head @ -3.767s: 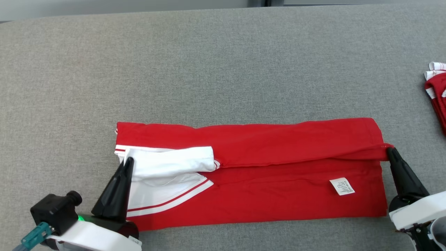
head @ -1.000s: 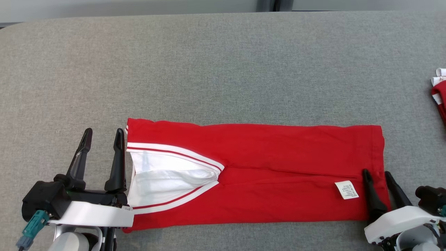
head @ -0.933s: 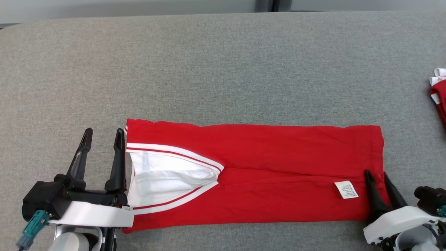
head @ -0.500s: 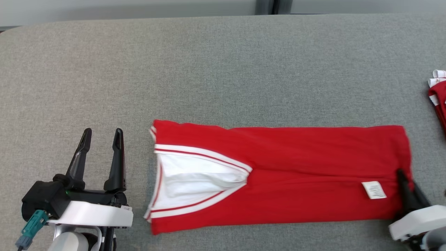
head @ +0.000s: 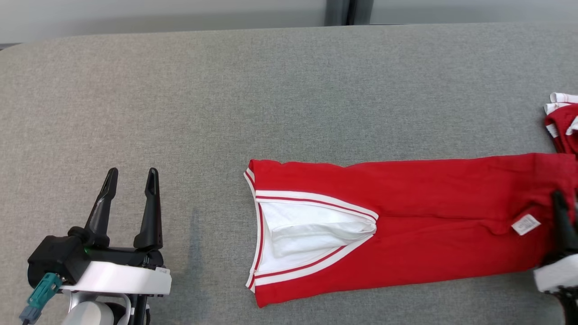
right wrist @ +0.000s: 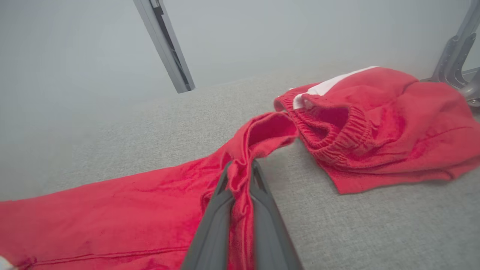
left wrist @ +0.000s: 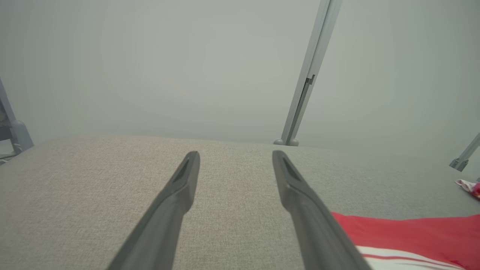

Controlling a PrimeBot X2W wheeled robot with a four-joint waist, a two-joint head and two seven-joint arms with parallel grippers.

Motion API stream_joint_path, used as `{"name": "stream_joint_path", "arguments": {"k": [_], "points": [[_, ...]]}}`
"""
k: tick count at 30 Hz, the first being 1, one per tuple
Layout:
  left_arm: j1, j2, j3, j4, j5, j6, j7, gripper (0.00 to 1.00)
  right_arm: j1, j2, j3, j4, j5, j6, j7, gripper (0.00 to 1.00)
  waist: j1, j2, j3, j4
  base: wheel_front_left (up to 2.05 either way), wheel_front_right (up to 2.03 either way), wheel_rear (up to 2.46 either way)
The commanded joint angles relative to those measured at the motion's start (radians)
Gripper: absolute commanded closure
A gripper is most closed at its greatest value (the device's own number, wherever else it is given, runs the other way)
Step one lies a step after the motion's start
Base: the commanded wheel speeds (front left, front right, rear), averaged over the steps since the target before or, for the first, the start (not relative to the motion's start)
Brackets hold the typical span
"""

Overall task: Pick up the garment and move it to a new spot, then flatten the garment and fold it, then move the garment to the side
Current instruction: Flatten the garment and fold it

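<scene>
- The garment [head: 406, 234], red with white trim, lies folded in a long strip on the table [head: 271, 90]. One end sits just beside the pile [right wrist: 375, 123] of red cloth; I cannot tell whether they touch.
- The right gripper [right wrist: 240, 165] has its fingers pressed on a bunched ridge of the hem at the end nearest the pile.
- The left gripper [head: 132, 172] is far from the pile, off the garment's other end, with its fingers spread and holding nothing.
- The garment looks light, soft and limp. It likely drags on the felt-like table, so its layers may slide apart.
- The best hold is probably a hem or corner, pinched through all layers.
- A white label [head: 525, 224] sits on the end near the pile. Its print is too small to read, and no brand shows.
</scene>
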State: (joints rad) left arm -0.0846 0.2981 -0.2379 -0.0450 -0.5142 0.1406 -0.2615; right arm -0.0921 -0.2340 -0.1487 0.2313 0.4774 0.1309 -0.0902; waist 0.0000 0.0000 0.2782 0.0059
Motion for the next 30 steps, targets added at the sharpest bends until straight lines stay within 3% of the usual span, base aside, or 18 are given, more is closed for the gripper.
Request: {"name": "stream_joint_path", "arguments": {"k": [1, 7, 14, 21, 30], "points": [[0.009, 0.004, 0.006, 0.003, 0.001, -0.006, -0.004, 0.0, 0.008, 0.017, 0.029, -0.055, 0.014, 0.0, 0.019, 1.0, 0.0, 0.0, -0.005, -0.007, 0.0, 0.0, 0.0], [0.009, 0.013, 0.004, -0.002, 0.001, -0.002, 0.003, 0.0, 0.018, 0.054, 0.139, -0.206, 0.094, 0.0, 0.087, 1.0, 0.0, 0.0, -0.014, -0.017, 0.0, 0.0, 0.0], [-0.004, 0.023, -0.003, -0.01, 0.005, 0.0, 0.015, 0.0, -0.028, 0.086, 0.348, -0.304, 0.195, 0.0, 0.143, 1.0, 0.0, 0.0, -0.016, -0.008, 0.0, 0.0, 0.0], [-0.007, 0.017, -0.011, -0.011, 0.003, 0.005, 0.017, 0.0, -0.093, 0.126, 0.552, -0.275, 0.286, 0.0, 0.13, 1.0, 0.0, 0.0, -0.014, 0.029, 0.0, 0.0, 0.0], [-0.009, 0.002, -0.02, -0.007, 0.004, 0.003, 0.009, 0.0, -0.186, 0.159, 0.759, -0.145, 0.369, 0.0, 0.066, 1.0, 0.0, 0.0, 0.006, 0.066, 0.0, 0.0, 0.0]]}}
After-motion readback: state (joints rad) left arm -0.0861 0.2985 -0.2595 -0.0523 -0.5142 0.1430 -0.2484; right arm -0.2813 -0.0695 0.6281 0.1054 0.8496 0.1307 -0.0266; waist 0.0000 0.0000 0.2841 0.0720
